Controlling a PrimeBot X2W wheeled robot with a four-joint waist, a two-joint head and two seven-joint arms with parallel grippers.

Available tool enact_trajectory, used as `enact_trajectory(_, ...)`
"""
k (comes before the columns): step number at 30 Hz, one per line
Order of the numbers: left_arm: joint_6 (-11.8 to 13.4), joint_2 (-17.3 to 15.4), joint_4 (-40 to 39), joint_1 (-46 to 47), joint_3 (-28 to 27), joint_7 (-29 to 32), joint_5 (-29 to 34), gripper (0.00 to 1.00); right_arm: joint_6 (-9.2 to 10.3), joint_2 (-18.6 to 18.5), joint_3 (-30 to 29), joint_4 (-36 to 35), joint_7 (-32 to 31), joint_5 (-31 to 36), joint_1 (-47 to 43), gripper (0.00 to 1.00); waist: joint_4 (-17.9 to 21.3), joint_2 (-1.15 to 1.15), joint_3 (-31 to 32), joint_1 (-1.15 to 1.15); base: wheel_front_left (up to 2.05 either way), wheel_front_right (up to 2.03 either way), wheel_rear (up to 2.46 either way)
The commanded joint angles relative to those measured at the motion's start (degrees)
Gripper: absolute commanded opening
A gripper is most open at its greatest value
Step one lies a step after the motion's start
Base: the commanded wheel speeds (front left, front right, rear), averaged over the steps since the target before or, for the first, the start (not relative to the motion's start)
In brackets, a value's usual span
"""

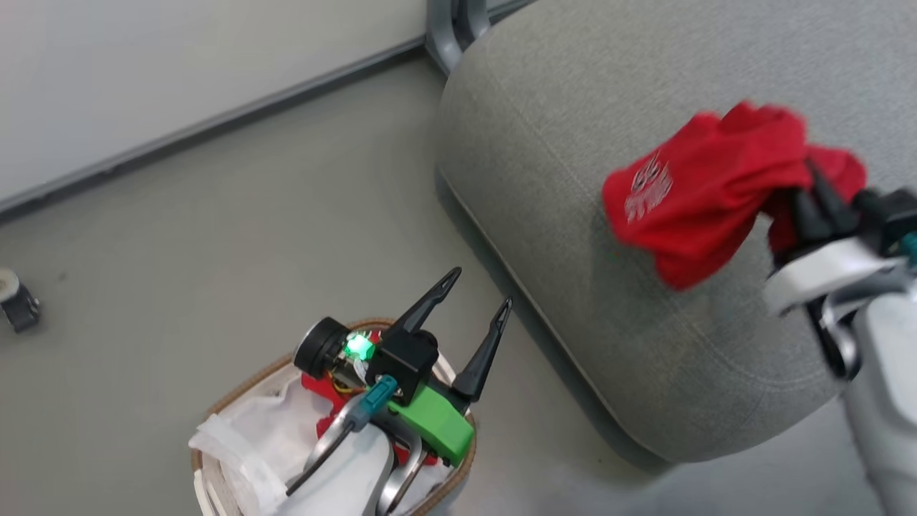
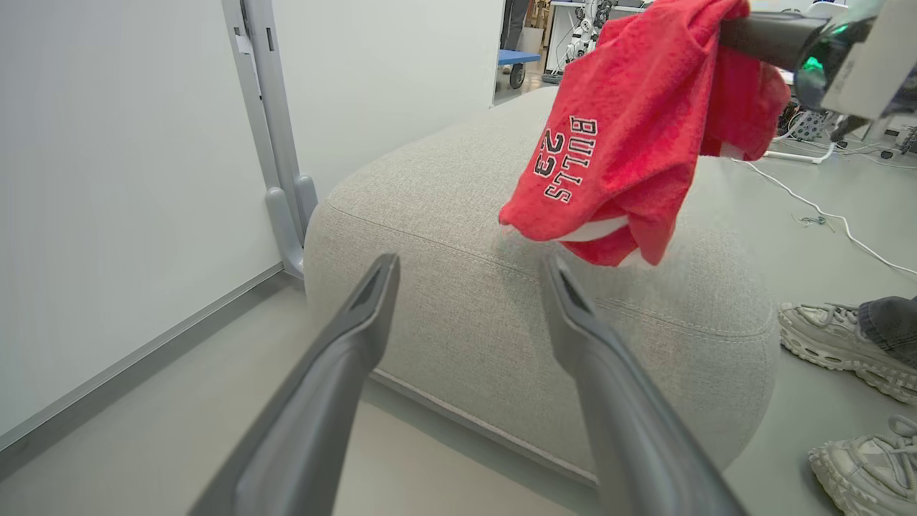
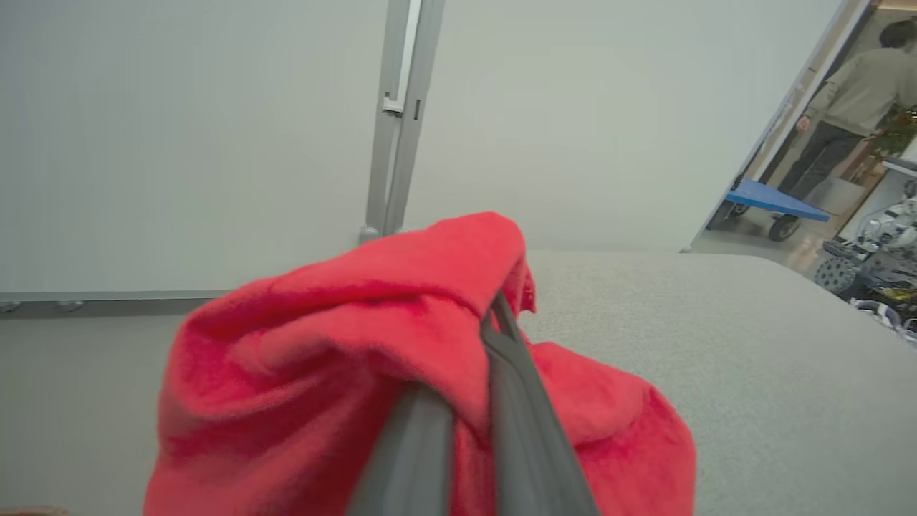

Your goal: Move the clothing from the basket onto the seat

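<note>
My right gripper (image 1: 813,186) is shut on a bright red garment (image 1: 706,193) printed with "BULLS 23" (image 2: 566,161) and holds it in the air over the near corner of the grey seat (image 1: 573,107). In the right wrist view its two fingers (image 3: 501,344) pinch a fold of the red cloth (image 3: 322,358). My left gripper (image 1: 481,289) hangs open and holds nothing above the basket (image 1: 236,390). A second red garment (image 1: 319,390) lies in the basket on the white liner (image 1: 243,437), mostly hidden by my left arm. In the left wrist view the open fingers (image 2: 344,358) point at the seat's side (image 2: 466,301).
The basket stands on the grey floor just left of the seat. A grey post (image 1: 451,29) rises at the wall behind the seat. A caster (image 1: 18,301) sits at the far left. A person's shoes (image 2: 838,344) stand by the seat; another person (image 3: 852,93) and a blue cart (image 3: 774,201) are far off.
</note>
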State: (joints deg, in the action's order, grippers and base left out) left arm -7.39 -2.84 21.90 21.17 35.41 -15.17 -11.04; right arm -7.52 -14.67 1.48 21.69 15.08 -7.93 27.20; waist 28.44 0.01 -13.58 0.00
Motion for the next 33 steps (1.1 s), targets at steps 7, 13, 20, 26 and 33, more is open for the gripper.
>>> enact_trajectory(7, -0.2, -2.7, -0.9, 6.7, 1.0, 0.0, 1.4, 1.0, 0.06, -8.8, -4.1, 7.9, 0.1, 3.4, 14.3, 0.0, -10.2, -0.01, -17.9, 0.0, 0.0, 0.0, 0.0)
enact_trajectory(13, -0.2, -3.6, -3.0, 10.7, 0.5, 0.0, 2.5, 1.0, 0.06, -12.8, -10.1, 15.5, 0.1, 6.5, 23.9, 0.0, -13.2, -0.01, -24.7, 0.0, 0.0, 0.0, 0.0)
enact_trajectory(20, -0.2, -3.7, -3.6, 13.0, 1.2, 0.0, 2.3, 1.0, 0.06, -14.0, -17.4, 24.2, 0.1, 12.2, 31.3, 0.0, -16.6, -0.01, -28.6, 0.0, 0.0, 0.0, 0.0)
enact_trajectory(26, -0.2, -4.0, -2.8, 11.7, -0.4, 0.0, 2.1, 1.0, 0.06, -10.2, -26.6, 26.3, 0.1, 17.0, 29.2, 0.93, -17.6, -0.01, -27.7, 0.0, 0.0, 0.0, 0.0)
enact_trajectory(33, -0.2, -3.5, -2.0, 8.6, -3.1, 0.0, 2.0, 1.0, 0.06, -5.0, -31.1, 22.2, 0.1, 20.4, 19.2, 1.0, -16.8, -0.01, -22.2, 0.0, 0.0, 0.0, 0.0)
